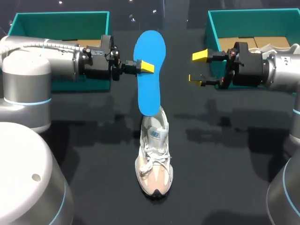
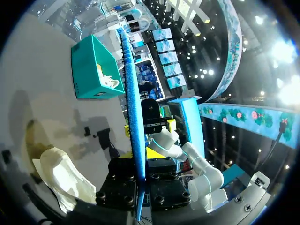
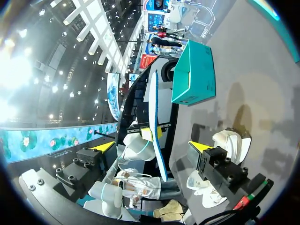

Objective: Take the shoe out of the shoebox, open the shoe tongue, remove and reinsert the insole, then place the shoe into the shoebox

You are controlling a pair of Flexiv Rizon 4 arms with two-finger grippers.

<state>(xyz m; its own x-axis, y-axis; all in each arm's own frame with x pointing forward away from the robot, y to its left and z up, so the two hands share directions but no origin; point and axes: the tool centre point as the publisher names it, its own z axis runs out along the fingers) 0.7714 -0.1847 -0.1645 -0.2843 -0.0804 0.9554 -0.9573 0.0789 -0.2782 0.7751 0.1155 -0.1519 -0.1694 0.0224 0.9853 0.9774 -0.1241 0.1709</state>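
Gripping one insole (image 1: 150,47): left tool (image 1: 143,66) | right tool (image 1: 198,68) agape | one shoe (image 1: 154,161) | two shoeboxes (image 1: 61,18) (image 1: 253,16)

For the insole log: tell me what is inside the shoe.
The blue insole, held by the left gripper, is in the air, clear of the shoe. Anything inside is hidden by the shoe's own upper.

Rough matt insole (image 1: 151,91) & cloth shoe (image 1: 154,164)

left arm (image 1: 42,58), right arm (image 1: 281,70): silver-grey shells, light-blue rings | left hand (image 1: 143,66), right hand (image 1: 198,68): black, bolted, yellow tips
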